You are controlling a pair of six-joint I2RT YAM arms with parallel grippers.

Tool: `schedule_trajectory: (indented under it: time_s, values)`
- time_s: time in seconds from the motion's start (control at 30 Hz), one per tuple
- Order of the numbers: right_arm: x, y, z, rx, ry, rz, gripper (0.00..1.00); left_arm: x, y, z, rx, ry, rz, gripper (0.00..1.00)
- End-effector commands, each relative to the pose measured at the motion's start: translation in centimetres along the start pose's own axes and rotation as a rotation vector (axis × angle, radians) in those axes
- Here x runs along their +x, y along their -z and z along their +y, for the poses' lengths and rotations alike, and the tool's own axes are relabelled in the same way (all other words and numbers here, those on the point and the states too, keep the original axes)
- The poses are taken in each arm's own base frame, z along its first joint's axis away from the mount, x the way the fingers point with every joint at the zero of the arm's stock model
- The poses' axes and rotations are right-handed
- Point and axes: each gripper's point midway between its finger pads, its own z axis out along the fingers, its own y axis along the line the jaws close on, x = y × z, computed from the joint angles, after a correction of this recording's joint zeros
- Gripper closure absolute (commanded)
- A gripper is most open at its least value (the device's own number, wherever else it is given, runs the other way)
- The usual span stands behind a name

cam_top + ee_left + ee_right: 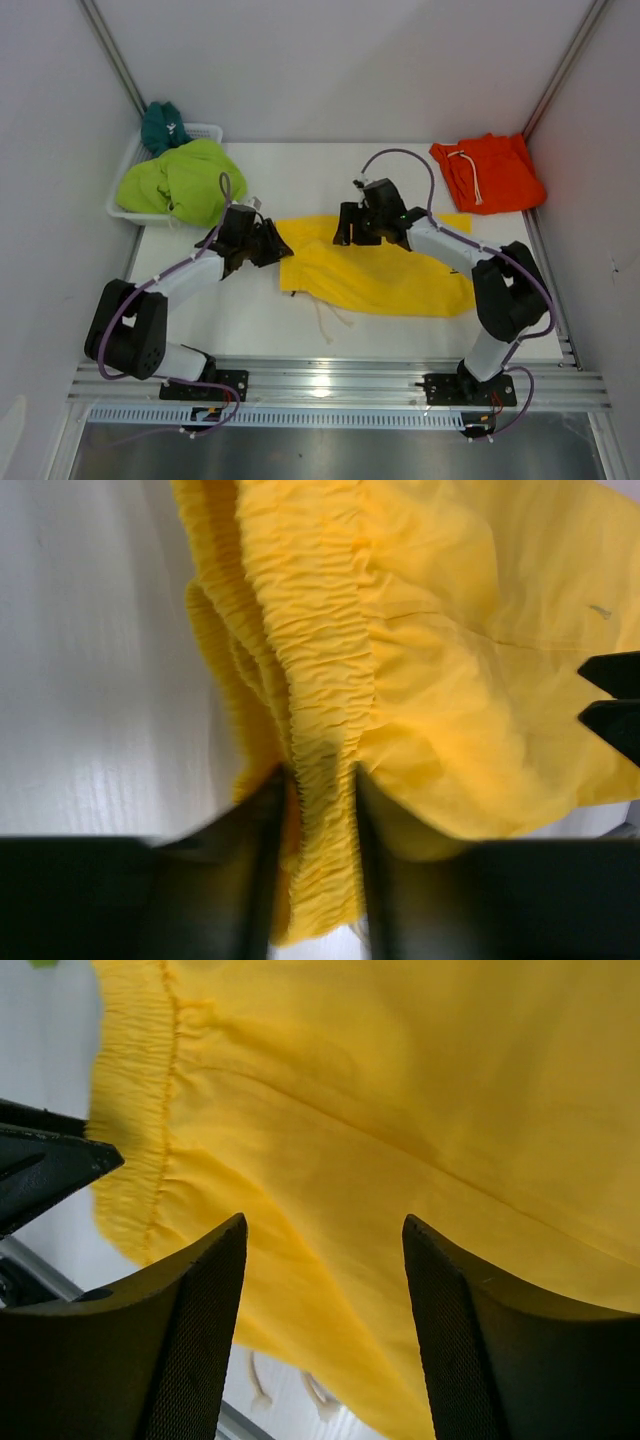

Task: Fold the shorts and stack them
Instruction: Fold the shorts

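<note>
Right, the yellow shorts (385, 270) lie spread flat at the centre of the white table (260, 330), waistband (320, 680) at their nine o'clock edge, a thin cord trailing off toward six. The left gripper (270, 246) straddles that gathered elastic, a finger touching each side, though whether it clamps or sits slack I cannot tell. The right gripper (346, 230) hovers over the cloth near twelve o'clock, fingers wide apart, nothing between them. This looks like light, limp fabric: it should sag and crease where lifted, so the thick ruched band is the sure place to pinch, with a hem corner for the other hand. The tabletop looks smooth, likely letting the cloth slide. Orange shorts (490, 172) sit folded at two o'clock; lime-green shorts (180, 180) and teal shorts (160, 125) heap in the white basket (207, 130) at ten. Pale walls close in on three sides.
</note>
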Motion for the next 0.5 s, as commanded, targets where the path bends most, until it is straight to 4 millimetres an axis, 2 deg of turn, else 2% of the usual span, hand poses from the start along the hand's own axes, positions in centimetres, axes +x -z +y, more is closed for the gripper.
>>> schedule_trajectory:
  time_s: [0.0,0.07,0.1,0.17,0.23,0.27,0.47]
  values:
    - [-1.8,-1.6,5.5,-0.171,0.042,-0.046,0.35,-1.6,0.7,-0.8,0.028,0.01,-0.08,0.54]
    - [-0.8,-2.4,7.2,-0.218,0.06,-0.024,0.37,-1.2,0.6,-0.6,0.035,0.018,-0.072,0.43]
    - [-0.4,-3.1,7.6,-0.229,0.064,-0.01,0.38,-1.1,0.6,-0.5,0.037,0.021,-0.067,0.31]
    - [0.2,-3.7,8.9,-0.282,0.072,0.007,0.41,-0.8,0.5,-0.2,0.044,0.026,-0.057,0.18]
    - [1.0,-4.8,9.1,-0.299,0.066,0.031,0.43,-0.6,0.4,0.0,0.057,0.033,-0.053,0.14]
    - [1.4,-5.0,9.5,-0.321,0.07,0.047,0.49,-0.2,0.3,0.8,0.045,0.043,-0.047,0.12]
    - [2.6,-6.9,10.1,-0.345,0.073,0.079,0.62,-0.4,0.0,2.3,0.056,0.08,-0.073,0.08]
